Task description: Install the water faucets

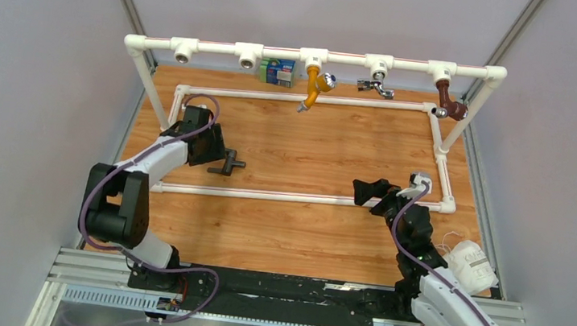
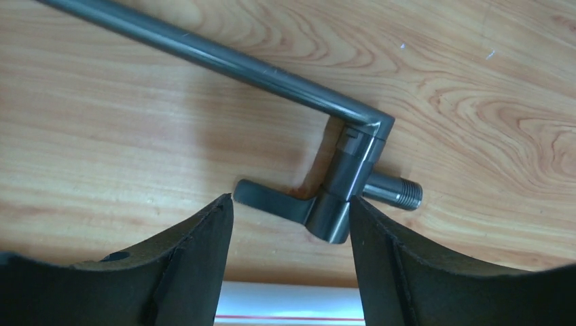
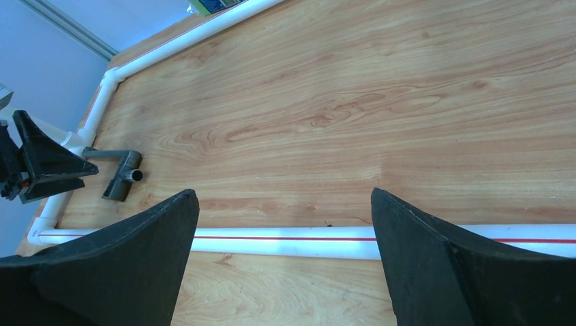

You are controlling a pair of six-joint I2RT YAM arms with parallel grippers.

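Your left claw [image 2: 291, 204] is spread open over the dark grey faucet [image 2: 353, 178]. The faucet lies flat on the wooden table [image 1: 311, 145] near its left edge, inside the white pipe frame [image 1: 298, 198] and close to that frame's near left corner. In the left wrist view the two black fingers [image 2: 178, 268] straddle the handle end. The flat lever sits in the gap between the tips, and the valve body is just beside one tip; you cannot tell whether that tip touches it. The claw holds nothing. The faucet's long straight tube runs away from the elbow across the wood, and its short threaded stub points out sideways past the finger. From overhead you see only the handle end poking out beside the claw, because the tube is hidden under the arm. Your right claw [image 3: 283, 197] is also wide open and has hold of nothing. It hovers over the frame's near rail, right of the table's middle, with the red-striped white pipe passing under the gap between its fingers. The two claws are well apart. Along the far edge, the raised rail [image 1: 217, 45] carries an orange tap [image 1: 312, 84], a chrome tap [image 1: 376, 86] and a brown tap [image 1: 447, 100]. A small blue-green box [image 1: 277, 71] sits just behind that rail. A white bag [image 1: 470, 263] lies at the near right corner.
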